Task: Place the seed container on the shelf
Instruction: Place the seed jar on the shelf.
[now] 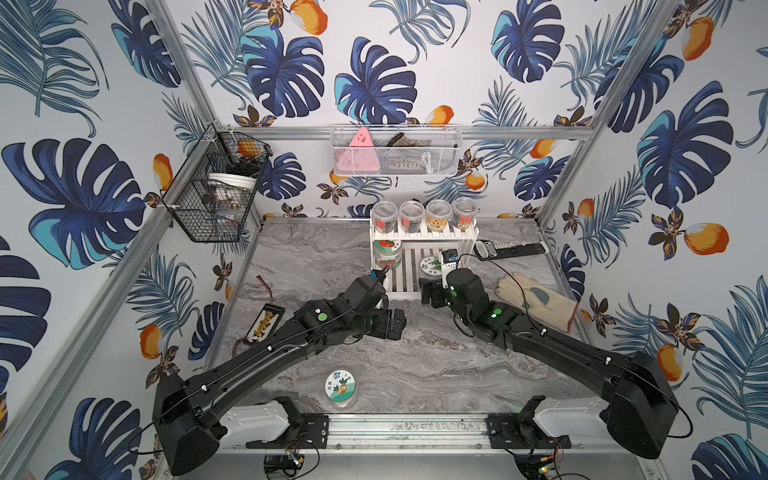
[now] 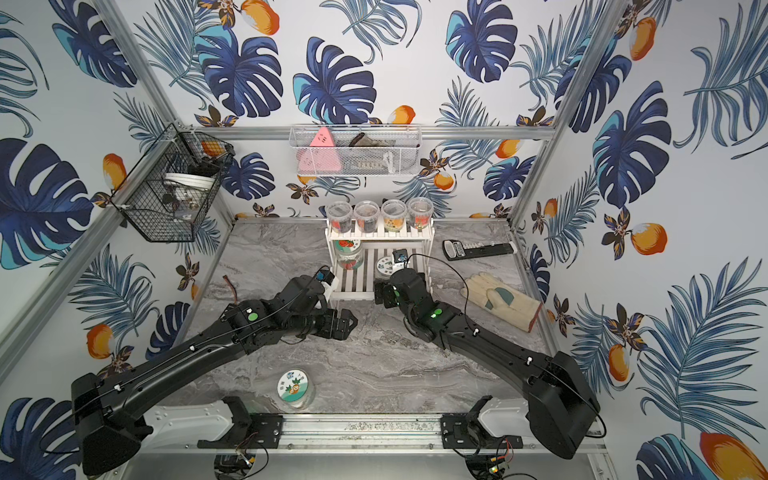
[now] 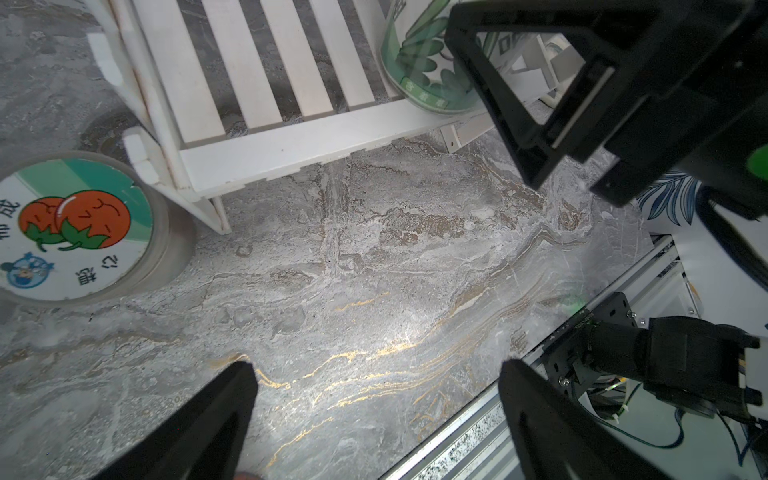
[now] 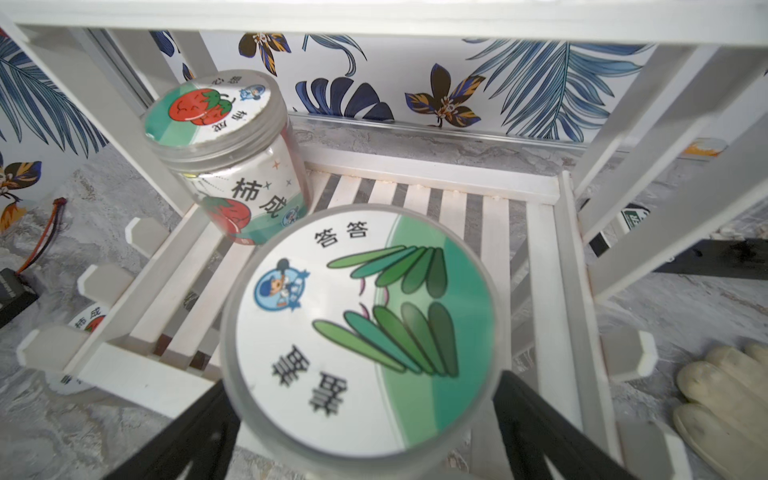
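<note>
The bench (image 1: 332, 266) is mostly bare in front of the shelf (image 1: 419, 241), giving room to back out. The right gripper (image 4: 363, 386) reaches to the lower tier, where the seed container (image 4: 361, 316) stands by the front rail, apart from 1 tomato jar (image 4: 224, 141). Its fingers straddle the container; whether they pinch I cannot tell. Judged step: if they do not yet, close the fingers on the container. The left gripper (image 3: 378, 365) hovers over the bench, fingers spread.

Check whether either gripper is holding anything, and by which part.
The left gripper is open and empty. The right gripper straddles the sides of the leaf jar, which stands on the lower tier of the shelf; whether it grips cannot be told.
</note>
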Available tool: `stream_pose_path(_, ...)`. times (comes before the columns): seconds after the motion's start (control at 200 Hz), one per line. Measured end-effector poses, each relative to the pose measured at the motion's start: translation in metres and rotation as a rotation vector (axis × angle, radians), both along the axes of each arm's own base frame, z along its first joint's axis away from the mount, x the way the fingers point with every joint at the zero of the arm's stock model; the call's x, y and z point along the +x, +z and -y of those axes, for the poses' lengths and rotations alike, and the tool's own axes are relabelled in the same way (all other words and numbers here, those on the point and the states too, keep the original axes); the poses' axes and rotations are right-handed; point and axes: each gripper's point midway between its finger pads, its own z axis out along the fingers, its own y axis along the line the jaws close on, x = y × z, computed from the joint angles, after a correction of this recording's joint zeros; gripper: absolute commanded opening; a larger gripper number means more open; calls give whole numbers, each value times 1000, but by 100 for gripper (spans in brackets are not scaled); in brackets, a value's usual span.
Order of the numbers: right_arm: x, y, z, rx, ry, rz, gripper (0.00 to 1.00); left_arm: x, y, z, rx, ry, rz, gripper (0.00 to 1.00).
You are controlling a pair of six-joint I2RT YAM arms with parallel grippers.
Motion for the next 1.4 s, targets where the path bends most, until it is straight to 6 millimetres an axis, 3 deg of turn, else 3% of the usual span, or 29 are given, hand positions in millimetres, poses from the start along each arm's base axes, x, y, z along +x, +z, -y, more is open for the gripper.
stream_pose_path(0.305,-10,-5,7,61,-23,-109,81,-2,-4,-1,9,-3,-7,99)
stream_pose_path(0.771,29,-6,23,83,-134,-132,75,-4,-8,1,-1,-13,-20,99)
stream_pose_path(1.146,50,-21,19,77,-140,-125,71,-4,-7,1,-11,-14,-14,99)
stream_pose_path(1.401,65,-19,17,69,-154,-94,71,-4,-6,0,-12,-11,-8,99)
